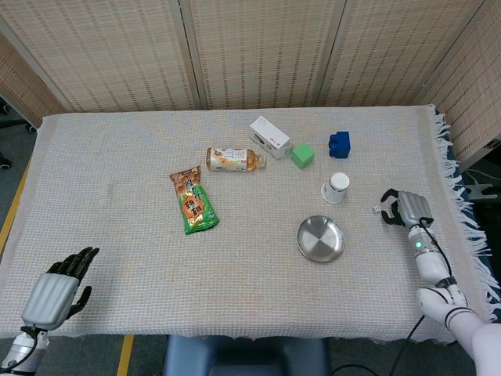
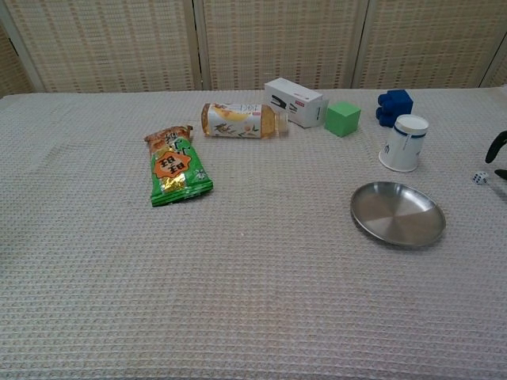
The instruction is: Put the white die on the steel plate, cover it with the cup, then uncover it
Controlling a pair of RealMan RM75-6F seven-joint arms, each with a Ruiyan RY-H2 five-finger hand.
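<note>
The small white die [image 1: 376, 209] [image 2: 479, 178] lies on the cloth, right of the steel plate [image 1: 320, 239] [image 2: 398, 214]. A white paper cup [image 1: 335, 188] [image 2: 404, 143] stands upside down just behind the plate. My right hand [image 1: 405, 209] [image 2: 499, 150] hovers right beside the die, fingers spread and curved, holding nothing; only its fingertips show at the chest view's right edge. My left hand [image 1: 57, 291] hovers open at the near left table edge, far from everything.
A green snack bag [image 1: 192, 203], a lying drink bottle [image 1: 232, 159], a white box [image 1: 270, 137], a green cube [image 1: 302, 155] and a blue block [image 1: 339, 144] sit across the middle and back. The fringed cloth edge [image 1: 454, 157] runs down the right.
</note>
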